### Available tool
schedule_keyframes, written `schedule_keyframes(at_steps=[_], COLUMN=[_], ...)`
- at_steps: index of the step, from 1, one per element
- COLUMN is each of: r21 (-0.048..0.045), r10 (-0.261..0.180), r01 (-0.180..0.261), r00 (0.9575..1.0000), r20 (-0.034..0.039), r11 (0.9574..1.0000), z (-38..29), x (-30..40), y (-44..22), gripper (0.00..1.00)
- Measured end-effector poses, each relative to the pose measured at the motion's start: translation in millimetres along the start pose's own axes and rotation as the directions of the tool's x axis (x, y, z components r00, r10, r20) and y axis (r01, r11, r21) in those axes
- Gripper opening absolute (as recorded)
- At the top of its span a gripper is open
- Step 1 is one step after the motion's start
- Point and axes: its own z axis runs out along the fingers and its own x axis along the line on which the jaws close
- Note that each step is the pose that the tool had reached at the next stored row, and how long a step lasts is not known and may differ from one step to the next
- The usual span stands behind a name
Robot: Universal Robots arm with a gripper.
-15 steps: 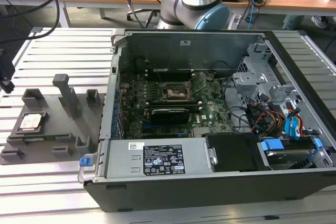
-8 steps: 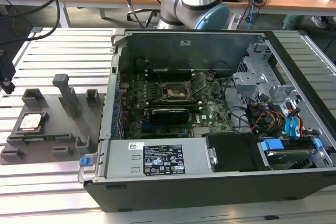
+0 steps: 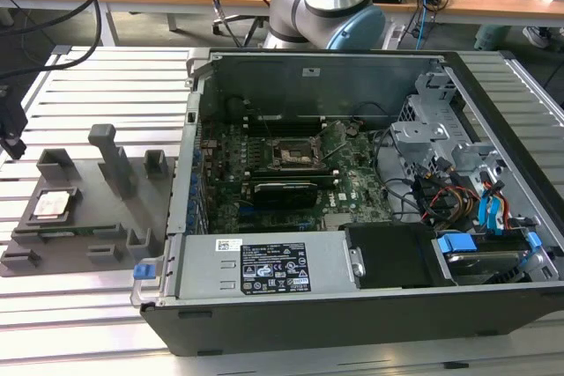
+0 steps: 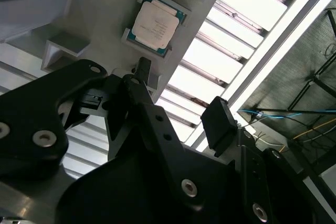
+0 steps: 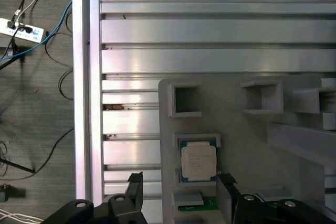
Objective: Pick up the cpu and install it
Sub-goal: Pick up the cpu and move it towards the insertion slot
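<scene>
Silver cpu sits in the grey tray, not picked up. We see the claw hanging over it, spread wide and empty; the socket looks unfilled.

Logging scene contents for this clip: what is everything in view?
cpu: one, silver-grey, seated in a tray pocket.
tray: one, grey, on the table at the exterior view's left.
computer case: one, black, open, beside the tray.
motherboard: one, green, inside the case.
table: one, slotted aluminium, under tray and case.
gripper: one, black, open, facing the cpu, not touching it.
</scene>
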Motion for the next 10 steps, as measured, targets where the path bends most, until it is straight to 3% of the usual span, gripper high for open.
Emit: schedule_keyframes(at_steps=[10], r21=[0.0], r10=[0.0], r01=[0.0], r00=[1.0], r20=[-0.0001], r11=[1.0], z=[3.9], x=[0.1], y=[0.0], gripper=[0.66])
